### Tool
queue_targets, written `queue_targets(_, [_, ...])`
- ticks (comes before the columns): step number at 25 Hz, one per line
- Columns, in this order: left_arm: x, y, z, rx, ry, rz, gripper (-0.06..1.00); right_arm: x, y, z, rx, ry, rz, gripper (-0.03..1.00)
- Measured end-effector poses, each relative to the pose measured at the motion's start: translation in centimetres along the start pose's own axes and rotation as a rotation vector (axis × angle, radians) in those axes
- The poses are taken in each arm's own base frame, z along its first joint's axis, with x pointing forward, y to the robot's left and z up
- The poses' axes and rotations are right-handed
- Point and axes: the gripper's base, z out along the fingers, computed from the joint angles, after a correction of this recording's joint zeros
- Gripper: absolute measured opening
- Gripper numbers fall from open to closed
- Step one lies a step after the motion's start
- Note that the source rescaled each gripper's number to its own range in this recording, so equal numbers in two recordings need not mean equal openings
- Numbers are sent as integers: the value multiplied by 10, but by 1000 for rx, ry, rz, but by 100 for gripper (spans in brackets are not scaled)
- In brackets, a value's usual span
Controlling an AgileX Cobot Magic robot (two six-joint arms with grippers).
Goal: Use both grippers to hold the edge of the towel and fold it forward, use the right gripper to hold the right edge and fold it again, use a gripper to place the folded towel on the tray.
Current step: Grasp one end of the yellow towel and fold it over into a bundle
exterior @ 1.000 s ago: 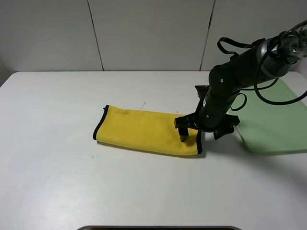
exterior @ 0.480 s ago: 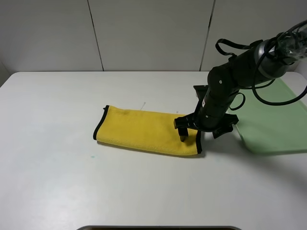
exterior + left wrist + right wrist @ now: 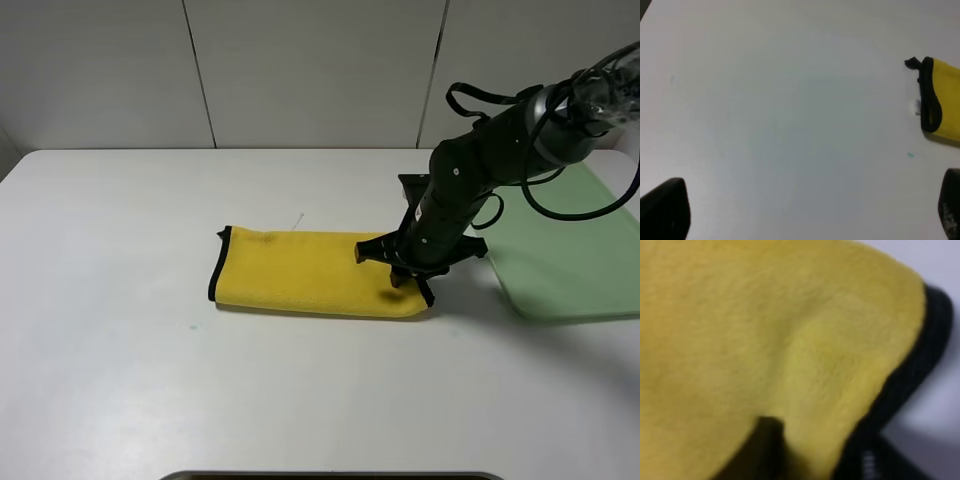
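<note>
The second fold is judged to be in hand: the right edge (image 3: pixel 424 292) of the towel (image 3: pixel 295 272), a doubled strip on the table (image 3: pixel 120 350), appears to be pinched between the closed fingers of the right gripper (image 3: pixel 402 274), with cloth puckered around them. A lift and a carry across toward the strip's other end are called for next. The right arm is bent steeply down over that end, the tray (image 3: pixel 570 260) is seen just beyond it, and the left gripper (image 3: pixel 806 212) is kept well apart, fingers spread wide with nothing between them.
</note>
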Motion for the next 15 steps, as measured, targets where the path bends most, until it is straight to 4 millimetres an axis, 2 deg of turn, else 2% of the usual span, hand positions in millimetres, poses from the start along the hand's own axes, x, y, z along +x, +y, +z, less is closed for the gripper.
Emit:
queue_targets(1, [0,0,0,0,0,0,100,0,1,0,-2,-4,-1,11])
queue_targets(2, [0,0,0,0,0,0,100,0,1,0,-3,-4,0,4])
queue_targets(10, [0,0,0,0,0,0,100,0,0,-5,1,-4,-17,4])
queue_targets(15, [0,0,0,-1,0,-1,100,-1,-2,-29,10,-10,-29,4])
